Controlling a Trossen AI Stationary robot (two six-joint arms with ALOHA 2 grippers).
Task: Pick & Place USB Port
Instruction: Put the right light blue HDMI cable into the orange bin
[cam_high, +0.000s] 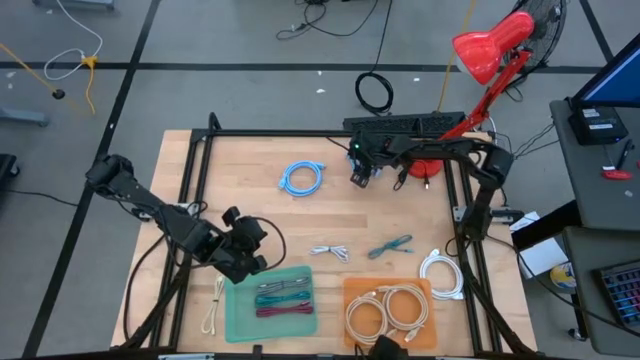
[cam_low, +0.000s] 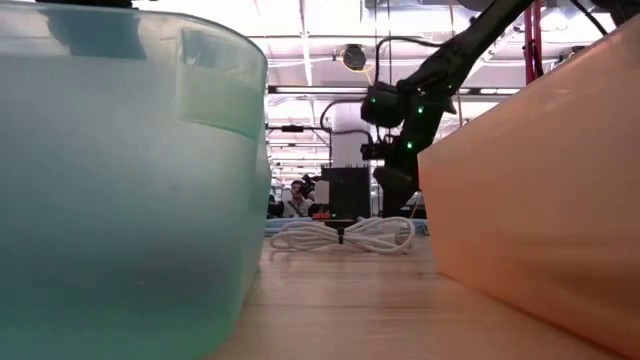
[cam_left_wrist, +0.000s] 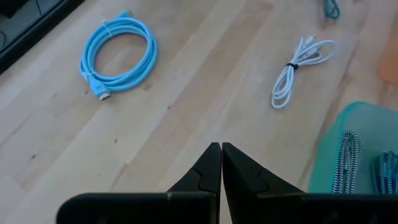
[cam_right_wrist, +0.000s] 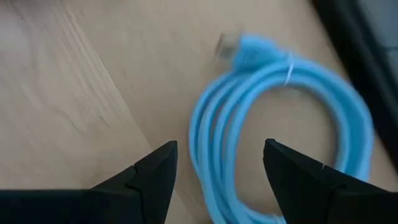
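Blue coiled cable on wood, jaws apart

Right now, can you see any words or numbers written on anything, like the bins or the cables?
None can be read.
The green bin, the orange bin and the light blue cable show no writing.
The black box beside the table has a pale label, too small to read.

Pale matt wood table; translucent plastic green bin and orange bin.
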